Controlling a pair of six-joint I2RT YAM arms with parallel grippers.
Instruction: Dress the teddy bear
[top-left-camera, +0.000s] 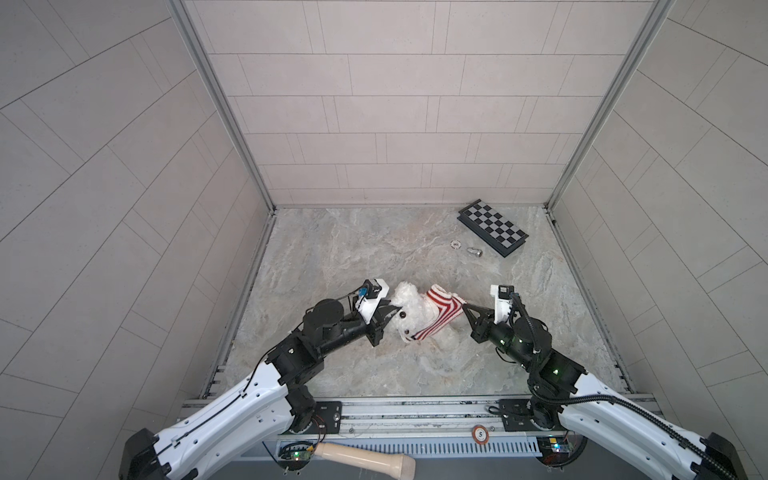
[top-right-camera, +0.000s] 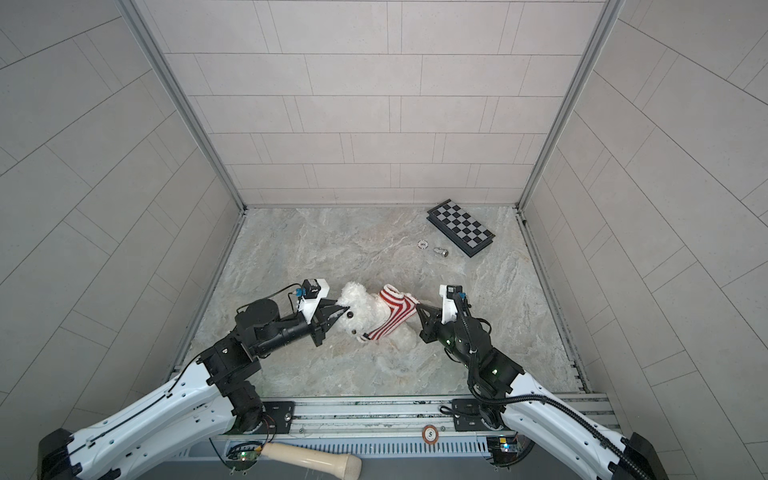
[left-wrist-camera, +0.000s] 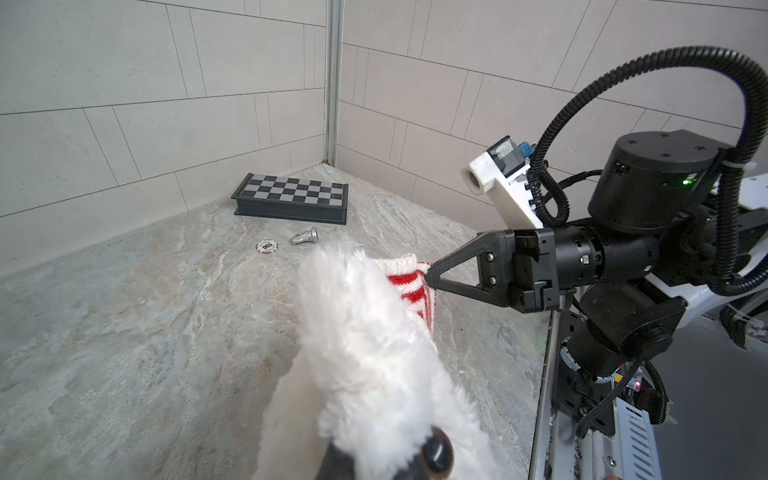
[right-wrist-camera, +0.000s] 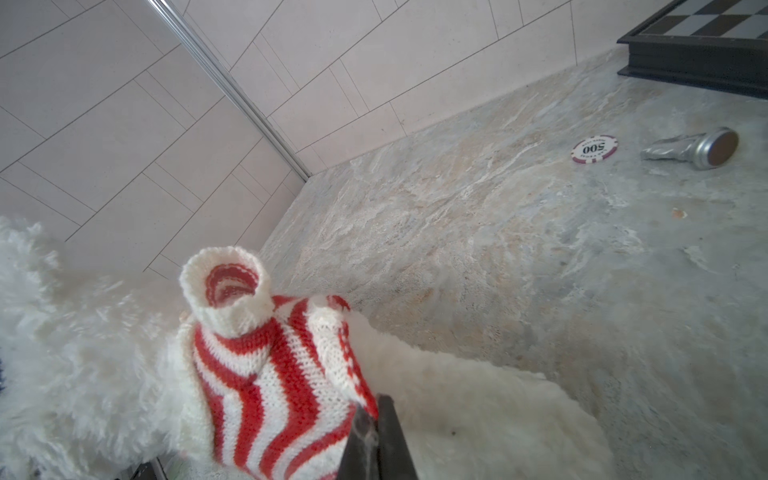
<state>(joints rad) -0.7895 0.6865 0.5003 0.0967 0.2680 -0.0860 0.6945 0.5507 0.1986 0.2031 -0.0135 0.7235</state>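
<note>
Mid-table: left claw (top-left-camera: 393, 311) pinches bear (top-left-camera: 407, 297) by its head fur. Right claw (top-left-camera: 466, 308) pinches sweater (top-left-camera: 440, 307) at its right edge. Sweater wraps bear's middle.

A robotics lab cell: panelled walls (top-left-camera: 395, 83), aluminium frame posts (top-left-camera: 224, 104), arms (top-left-camera: 232, 407) mounted on a rail (top-left-camera: 415, 409).

A closed chessboard box (top-left-camera: 493, 227) lies in the far right corner of the bench (top-left-camera: 353, 249). Just nearer, a poker chip (top-left-camera: 456, 244) and a toppled silver chess piece (top-left-camera: 474, 252) lie side by side, apart.
</note>
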